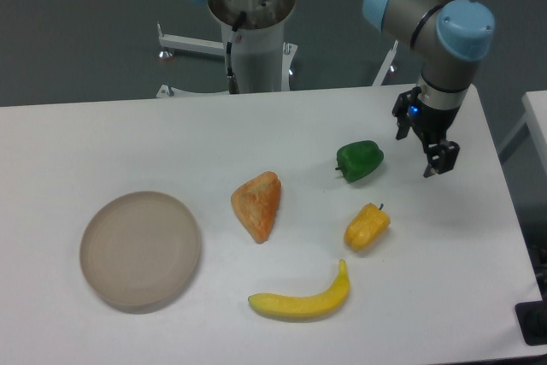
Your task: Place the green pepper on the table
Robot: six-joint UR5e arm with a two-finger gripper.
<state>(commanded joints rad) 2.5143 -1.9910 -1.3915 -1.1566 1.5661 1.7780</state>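
The green pepper [360, 161] is a small, glossy, dark-green toy bell pepper with rounded lobes. It lies on its side, right of the frame's centre and a little above the middle, its short stem pointing toward the lower left. It rests directly on the table [128, 143], a large, flat, white, matte tabletop that fills most of the frame from the left edge to near the right edge.

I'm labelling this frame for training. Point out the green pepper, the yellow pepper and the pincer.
green pepper [360, 161], fixed camera view, middle of its glossy body.
yellow pepper [367, 227], fixed camera view, middle of its body.
pincer [424, 148], fixed camera view, midway between its two fingertips.
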